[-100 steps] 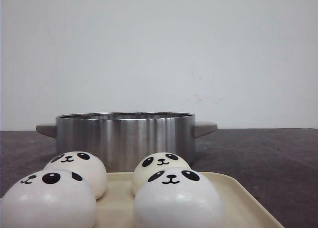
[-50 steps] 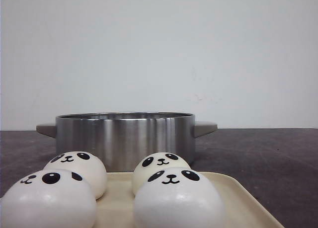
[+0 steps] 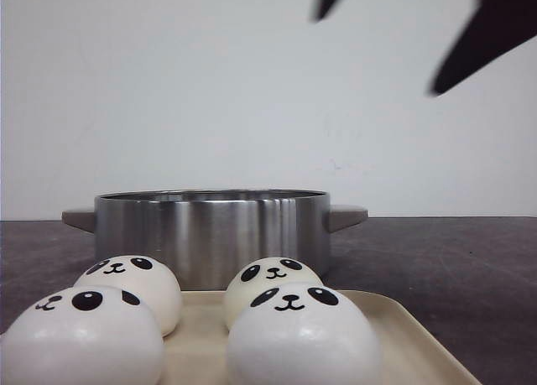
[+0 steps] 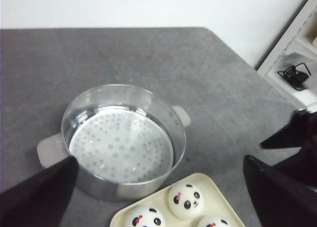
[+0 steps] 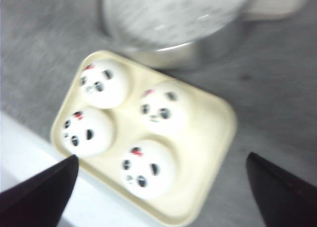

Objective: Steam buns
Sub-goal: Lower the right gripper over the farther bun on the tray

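From the front you get the four buns [image 3: 289, 314] sitting in two rows on the cream tray [image 3: 403, 335], with the steel pot [image 3: 210, 234] right behind them, but you can't see into the pot at all. Your left wrist camera fixes that: it looks straight down into the pot onto the perforated steamer plate [image 4: 121, 145], nothing on it.

The right wrist view is blurry, but it shows all four buns at once, and the tray's near edge sits close to the table edge [image 5: 29, 158].

Right gripper [image 3: 403, 33] is up in the top right corner of the front view, well above everything, fingers spread wide apart. Left gripper [image 4: 158, 187] is spread wide too, high over the pot and tray.

Plenty of bare grey table [image 4: 208, 78] on the right of the pot.
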